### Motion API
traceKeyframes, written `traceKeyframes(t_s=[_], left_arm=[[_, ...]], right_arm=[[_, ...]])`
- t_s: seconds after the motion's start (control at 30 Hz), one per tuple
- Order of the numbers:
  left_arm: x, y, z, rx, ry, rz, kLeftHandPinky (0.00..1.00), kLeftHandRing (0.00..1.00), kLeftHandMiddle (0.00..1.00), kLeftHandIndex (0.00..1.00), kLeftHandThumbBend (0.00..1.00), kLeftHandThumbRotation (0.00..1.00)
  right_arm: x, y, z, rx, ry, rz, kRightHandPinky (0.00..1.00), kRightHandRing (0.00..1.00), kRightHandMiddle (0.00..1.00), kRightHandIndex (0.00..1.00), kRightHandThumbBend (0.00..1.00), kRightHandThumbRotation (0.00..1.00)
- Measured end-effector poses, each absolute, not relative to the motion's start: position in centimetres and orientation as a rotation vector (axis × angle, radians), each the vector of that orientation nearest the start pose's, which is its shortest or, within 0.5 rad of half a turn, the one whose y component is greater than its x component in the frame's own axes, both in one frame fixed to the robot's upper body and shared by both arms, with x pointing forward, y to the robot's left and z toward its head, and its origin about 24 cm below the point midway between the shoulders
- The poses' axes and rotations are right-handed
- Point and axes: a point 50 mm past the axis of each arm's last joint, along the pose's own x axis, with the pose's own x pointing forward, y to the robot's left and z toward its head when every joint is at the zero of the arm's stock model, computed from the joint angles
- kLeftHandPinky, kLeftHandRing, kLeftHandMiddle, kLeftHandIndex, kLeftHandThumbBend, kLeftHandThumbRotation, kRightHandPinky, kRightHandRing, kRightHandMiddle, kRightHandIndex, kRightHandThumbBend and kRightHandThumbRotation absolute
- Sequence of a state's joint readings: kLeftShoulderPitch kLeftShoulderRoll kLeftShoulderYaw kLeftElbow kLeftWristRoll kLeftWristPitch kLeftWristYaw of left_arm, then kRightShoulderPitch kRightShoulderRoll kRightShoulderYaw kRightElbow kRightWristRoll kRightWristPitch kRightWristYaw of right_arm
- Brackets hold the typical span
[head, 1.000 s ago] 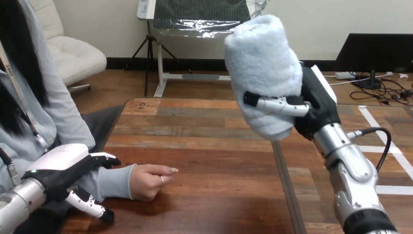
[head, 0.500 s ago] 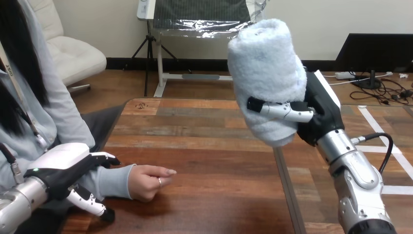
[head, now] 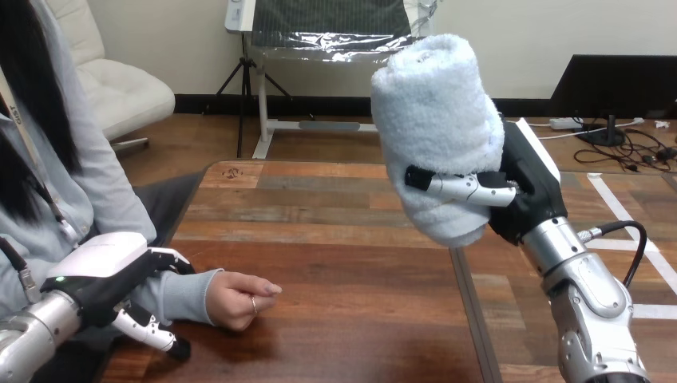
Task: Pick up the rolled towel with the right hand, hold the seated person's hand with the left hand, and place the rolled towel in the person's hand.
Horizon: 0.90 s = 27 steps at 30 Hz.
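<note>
**Head view.** Landmark: person's hand (head: 239, 299).

- The person's hand is laid on the counter (head: 343, 239). Its fingers are curled loosely inward and its fingertips are directed to the right. The wrist just left of it is covered by a pale sleeve (head: 180, 291).
- Towel (head: 435, 120): pale blue and rolled. It is held nearly upright, with a slight tilt, above and to the right of the person's hand. It is lifted clear of the counter, and towel and person's hand are well apart. The top end is seen as a rounded roll, and the lower end hangs free below the grip.
- Right hand (head: 527, 183): clamped on the towel. The thumb is laid across the towel's front, low on the roll, and the black palm is pressed against its right side. The silver forearm (head: 587, 295) is raised from the lower right corner, far to the right of the person's hand.
- Left hand (head: 100, 275): placed just left of the person's hand, at the sleeve.
  - The fingers are extended over the far side of the sleeve. The thumb (head: 152, 333) is set apart on the near side, low by the counter, so the sleeved wrist lies between them.
  - The hand is spread, not closed round the wrist. Whether the fingers rest on the sleeve cannot be told.
  - A stretch of sleeve is left between its fingertips and the person's hand.
- Seam (head: 467, 319): a dark line in the counter, noted to the right of the person's hand and running below the towel.
</note>
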<state>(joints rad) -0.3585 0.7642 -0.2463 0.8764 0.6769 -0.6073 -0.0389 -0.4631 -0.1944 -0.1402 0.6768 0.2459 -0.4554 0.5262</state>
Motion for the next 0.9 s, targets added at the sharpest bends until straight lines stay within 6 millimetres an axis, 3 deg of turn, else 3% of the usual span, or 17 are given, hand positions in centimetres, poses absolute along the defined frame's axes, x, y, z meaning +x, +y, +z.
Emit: traceKeyframes(t_s=[0.47,0.9], left_arm=[[28.0,28.7,2.5,1.338,0.065,-0.479,0.57,0.60,0.62,0.62,0.95,0.06],[28.1,28.3,2.5,1.325,0.044,-0.476,0.47,0.50,0.53,0.53,0.91,0.00]], right_arm=[[31.8,-18.2,6.9,0.007,-0.268,0.399,0.26,0.32,0.44,0.44,0.70,0.00],[31.2,-18.2,6.2,0.006,-0.249,0.419,0.27,0.33,0.44,0.45,0.71,0.00]])
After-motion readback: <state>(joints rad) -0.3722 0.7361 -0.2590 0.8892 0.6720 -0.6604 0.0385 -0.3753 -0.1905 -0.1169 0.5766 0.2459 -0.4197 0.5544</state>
